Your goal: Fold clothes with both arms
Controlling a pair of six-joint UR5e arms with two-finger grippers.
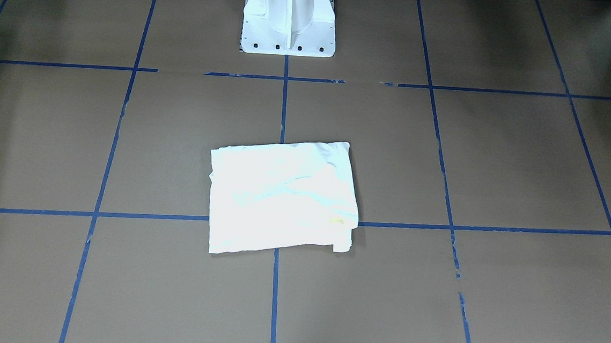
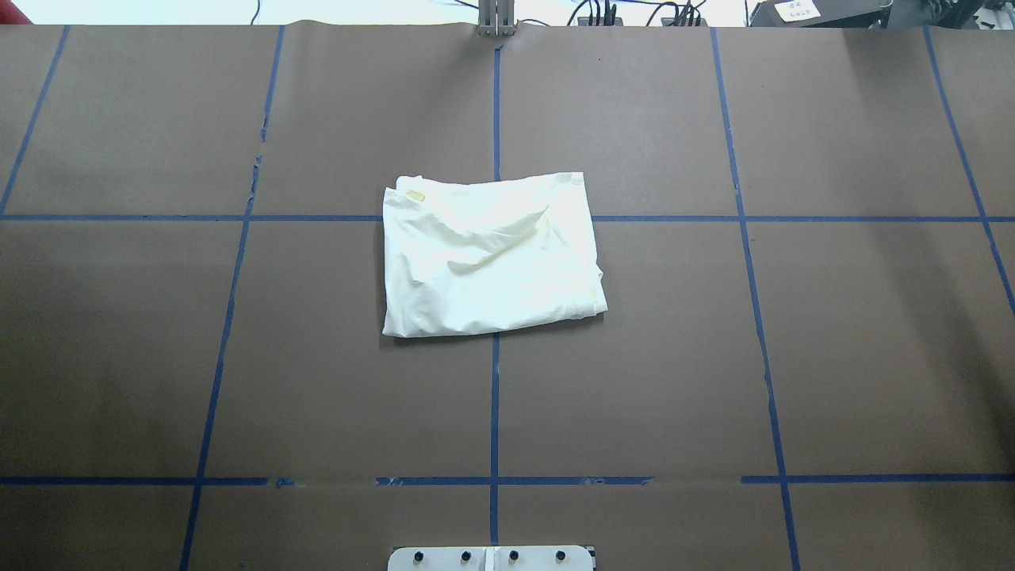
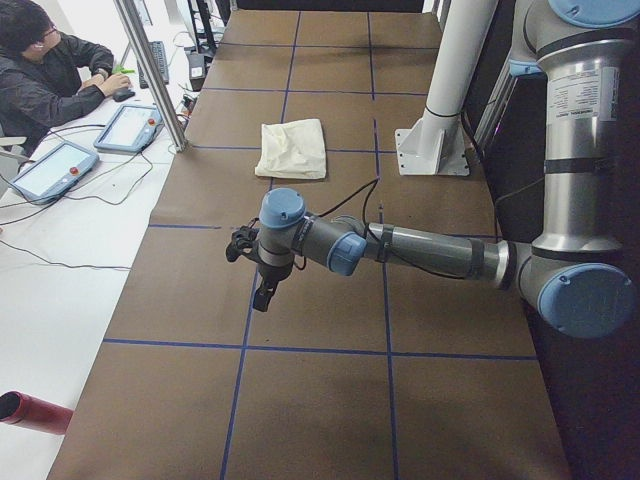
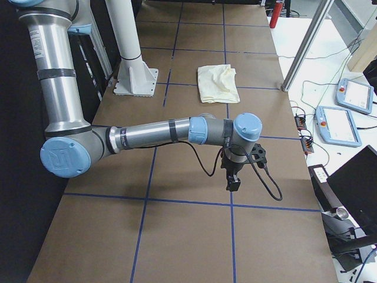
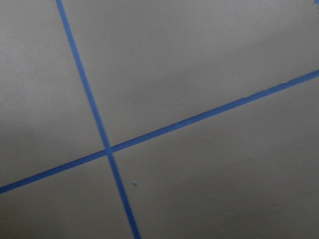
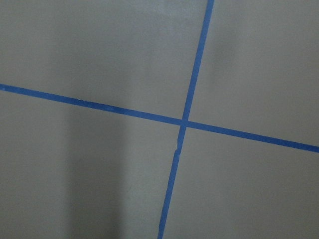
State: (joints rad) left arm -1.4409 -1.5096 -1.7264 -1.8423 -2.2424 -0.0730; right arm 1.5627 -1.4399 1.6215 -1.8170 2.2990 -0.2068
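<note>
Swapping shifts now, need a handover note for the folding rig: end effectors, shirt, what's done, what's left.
Left end effector: hangs over the table near its own end, far from the shirt. Open or shut cannot be told.
Right end effector: same, at the opposite end.
T-shirt: at table centre, folded into a rough rectangle, plain side up, a few wrinkles.
Done: folding looks complete.
Left: probably nothing; maybe smooth the top crease.

brown table (image 2: pixel 872 357), blue tape grid (image 2: pixel 496 396), folded cream shirt (image 2: pixel 488 258) flat at its middle; white pedestal base (image 1: pixel 288 30) at one edge
</note>
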